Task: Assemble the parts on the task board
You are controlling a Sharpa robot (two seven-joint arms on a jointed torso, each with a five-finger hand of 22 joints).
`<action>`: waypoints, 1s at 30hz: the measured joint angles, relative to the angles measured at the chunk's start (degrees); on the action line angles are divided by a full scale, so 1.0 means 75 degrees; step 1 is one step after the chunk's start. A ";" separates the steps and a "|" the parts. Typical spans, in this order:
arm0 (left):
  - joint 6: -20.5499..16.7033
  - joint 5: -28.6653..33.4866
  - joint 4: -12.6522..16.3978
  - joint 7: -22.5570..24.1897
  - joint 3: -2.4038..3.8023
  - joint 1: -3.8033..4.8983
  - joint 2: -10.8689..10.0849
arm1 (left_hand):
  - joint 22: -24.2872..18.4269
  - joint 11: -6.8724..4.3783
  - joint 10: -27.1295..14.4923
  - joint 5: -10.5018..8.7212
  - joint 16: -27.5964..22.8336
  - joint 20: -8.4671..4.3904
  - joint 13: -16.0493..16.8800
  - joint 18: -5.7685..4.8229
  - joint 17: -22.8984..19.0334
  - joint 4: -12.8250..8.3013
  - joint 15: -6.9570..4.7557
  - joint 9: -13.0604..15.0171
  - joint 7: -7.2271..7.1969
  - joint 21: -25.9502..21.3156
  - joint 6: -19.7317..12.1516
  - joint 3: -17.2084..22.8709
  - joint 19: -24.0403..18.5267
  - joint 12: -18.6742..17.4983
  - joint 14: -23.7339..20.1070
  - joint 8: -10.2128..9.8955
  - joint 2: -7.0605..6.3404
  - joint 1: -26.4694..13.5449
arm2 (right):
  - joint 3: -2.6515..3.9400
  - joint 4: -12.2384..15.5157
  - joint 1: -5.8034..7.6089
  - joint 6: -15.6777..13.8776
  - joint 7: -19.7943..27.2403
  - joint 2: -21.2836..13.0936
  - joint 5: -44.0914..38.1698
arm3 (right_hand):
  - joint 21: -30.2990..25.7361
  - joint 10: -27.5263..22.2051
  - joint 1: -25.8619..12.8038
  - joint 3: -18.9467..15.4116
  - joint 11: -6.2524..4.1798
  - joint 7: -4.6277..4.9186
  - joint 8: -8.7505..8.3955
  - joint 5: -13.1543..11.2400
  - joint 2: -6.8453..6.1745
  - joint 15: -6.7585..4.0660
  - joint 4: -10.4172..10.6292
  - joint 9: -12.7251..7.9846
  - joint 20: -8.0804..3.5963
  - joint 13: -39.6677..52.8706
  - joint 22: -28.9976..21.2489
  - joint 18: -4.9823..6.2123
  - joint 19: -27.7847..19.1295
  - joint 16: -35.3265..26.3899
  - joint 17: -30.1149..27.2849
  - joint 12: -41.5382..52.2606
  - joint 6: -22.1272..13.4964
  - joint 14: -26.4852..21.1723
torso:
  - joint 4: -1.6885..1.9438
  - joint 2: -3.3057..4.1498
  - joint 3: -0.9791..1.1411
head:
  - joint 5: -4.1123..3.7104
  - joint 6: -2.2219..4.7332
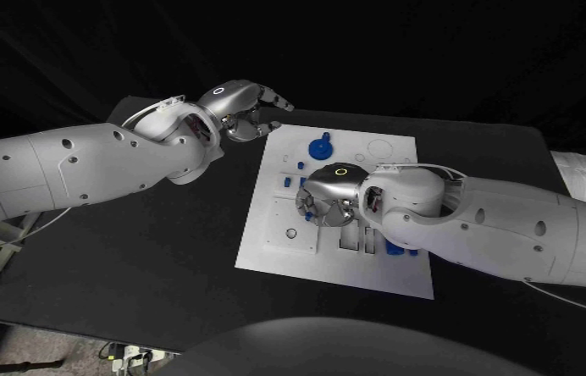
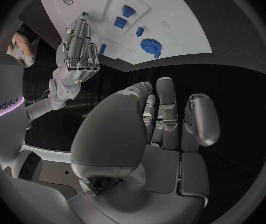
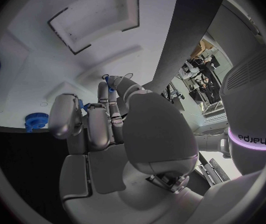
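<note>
The task board (image 1: 275,240) lies under our right hand (image 1: 328,196), which pinches a small blue part (image 3: 110,79); it could slip; our left hand (image 1: 238,105) hangs beside the board, fingers spread.

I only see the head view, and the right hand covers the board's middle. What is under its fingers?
Observer: The right wrist view shows a small blue part at the right hand's fingertips.
Operator: Is it gripped?
Observer: I cannot tell. In the left wrist view a fingertip touches it.
Operator: And the left hand's palm?
Observer: Its wrist view shows the left hand holding nothing, fingers apart.
</note>
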 measured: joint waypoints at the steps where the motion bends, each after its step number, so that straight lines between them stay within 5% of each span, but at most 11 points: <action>1: 0.0000 0.0000 0.0000 0.0000 0.0000 0.0000 0.0000 | 0.0000 0.0000 0.0000 0.0000 0.0000 0.0000 0.0000 -0.0001 0.0000 0.0000 0.0000 0.0000 0.0000 0.0000 0.0000 0.0000 0.0000 0.0000 0.0000 0.0000 0.0000 0.0000 | 0.0001 0.0000 -0.0001 0.0002 -0.0003 0.0001 0.0000 | -0.0001 0.0000 0.0000 0.0000 0.0000 0.0000 0.0000 0.0000 0.0000 0.0000 0.0000 0.0000 0.0000 0.0000 0.0000 0.0000 0.0000 0.0000 -0.0003 0.0000 0.0000 0.0000 | 0.0001 0.0001 0.0000 | -0.0001 0.0000; 30: 0.0046 0.0005 0.0009 -0.0010 0.0000 -0.0007 0.0001 | 0.0000 0.0000 0.0000 0.0000 0.0000 0.0000 0.0000 0.0000 -0.0007 -0.0022 0.0027 0.0001 0.0000 0.0000 0.0000 0.0022 0.0000 0.0000 -0.0027 0.0000 0.0000 0.0000 | -0.0003 0.0006 -0.0026 0.0038 -0.0085 -0.0033 -0.0007 | -0.0033 -0.0024 0.0000 0.0000 -0.0021 -0.0013 -0.0017 -0.0001 0.0000 -0.0028 0.0000 -0.0011 0.0001 0.0002 0.0005 0.0000 -0.0054 -0.0037 -0.0044 -0.0030 -0.0014 -0.0027 | 0.0001 0.0004 -0.0001 | 0.0021 0.0000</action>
